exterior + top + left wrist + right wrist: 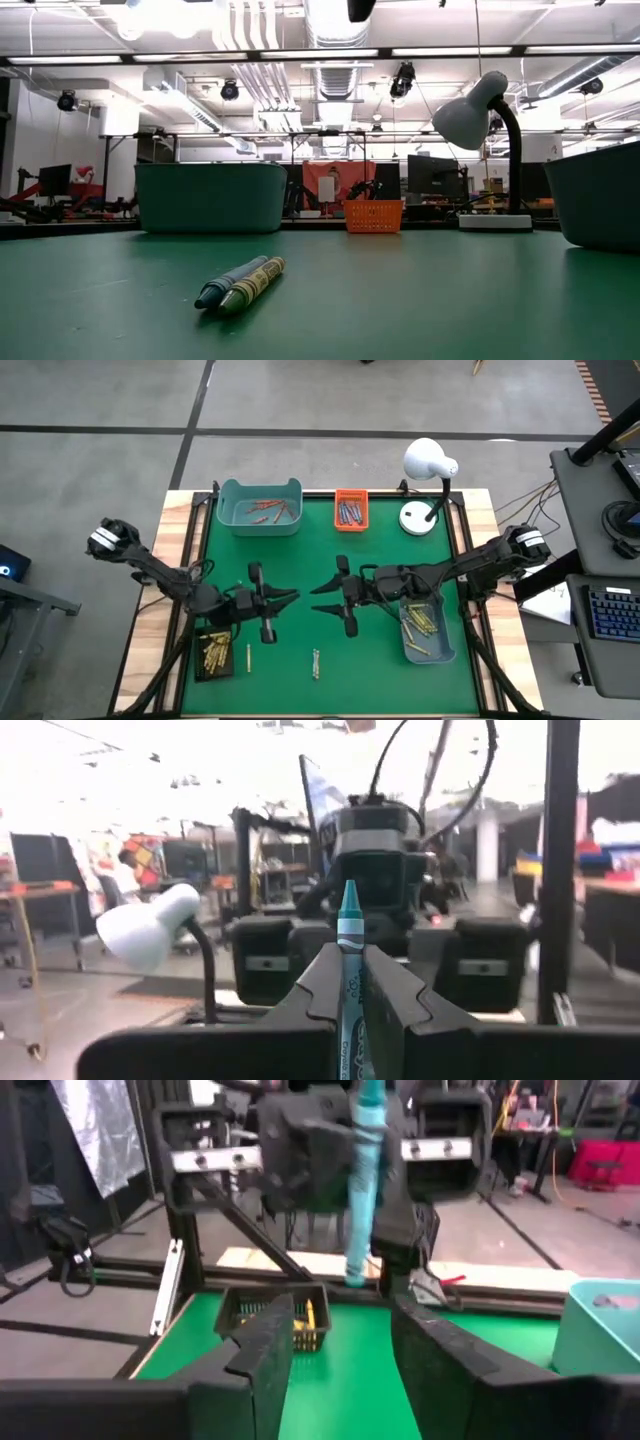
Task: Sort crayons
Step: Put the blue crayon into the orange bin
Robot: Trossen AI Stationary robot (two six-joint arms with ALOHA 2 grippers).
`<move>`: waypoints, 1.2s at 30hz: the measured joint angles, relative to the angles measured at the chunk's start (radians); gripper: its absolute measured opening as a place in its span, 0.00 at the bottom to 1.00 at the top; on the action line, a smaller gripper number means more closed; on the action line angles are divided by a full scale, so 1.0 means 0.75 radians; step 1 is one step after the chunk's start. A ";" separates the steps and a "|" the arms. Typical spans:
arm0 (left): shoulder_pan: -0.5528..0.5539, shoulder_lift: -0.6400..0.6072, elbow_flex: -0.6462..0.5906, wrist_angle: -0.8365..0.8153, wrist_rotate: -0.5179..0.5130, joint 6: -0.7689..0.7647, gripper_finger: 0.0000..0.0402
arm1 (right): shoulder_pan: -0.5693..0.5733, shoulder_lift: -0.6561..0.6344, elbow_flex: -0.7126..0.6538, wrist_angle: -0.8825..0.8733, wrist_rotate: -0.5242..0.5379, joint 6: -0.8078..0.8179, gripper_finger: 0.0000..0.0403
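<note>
In the left end effector (350, 995), a teal crayon (350, 935) (paper-wrapped) stands upright.

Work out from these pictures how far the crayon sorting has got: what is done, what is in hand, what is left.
Done: crayons lie in the teal bin, the orange basket, the black tray and the blue bin. In hand: the left gripper is shut on a teal crayon, facing the open right gripper mid-table. Left: two crayons and a yellow one loose on the green mat.
</note>
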 joint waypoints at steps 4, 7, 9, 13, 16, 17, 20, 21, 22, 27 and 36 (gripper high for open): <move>0.033 0.051 -0.042 0.209 0.067 0.023 0.00 | -0.018 0.000 0.000 0.049 -0.003 -0.013 0.42; 0.051 0.085 -0.037 0.245 0.103 0.023 0.00 | -0.032 0.000 0.000 0.081 0.002 -0.017 0.43; 0.062 0.108 -0.014 0.250 0.106 0.023 0.00 | -0.039 0.000 0.000 0.091 0.002 -0.018 0.43; 0.084 0.167 0.046 0.252 0.106 0.031 0.00 | -0.042 0.000 0.000 0.094 -0.007 -0.028 0.43; 0.095 0.200 0.084 0.255 0.106 0.063 0.00 | -0.042 0.000 0.000 0.095 -0.063 -0.031 0.43; 0.097 0.208 0.090 0.254 0.106 0.068 0.00 | -0.042 0.000 0.000 0.094 -0.075 -0.029 0.43; 0.101 0.221 0.103 0.250 0.107 0.068 0.00 | -0.041 0.000 0.000 0.094 -0.076 -0.028 0.43; 0.101 0.221 0.104 0.252 0.107 0.068 0.00 | -0.041 0.000 0.000 0.095 -0.075 -0.030 0.43; 0.102 0.221 0.104 0.254 0.107 0.068 0.00 | -0.042 0.000 0.000 0.094 -0.075 -0.034 0.43; 0.117 0.226 0.105 0.258 0.108 0.068 0.00 | -0.042 0.000 0.002 0.120 -0.074 -0.054 0.42; 0.147 0.273 0.106 0.337 0.144 0.066 0.02 | -0.042 0.000 0.027 0.109 -0.065 -0.087 0.34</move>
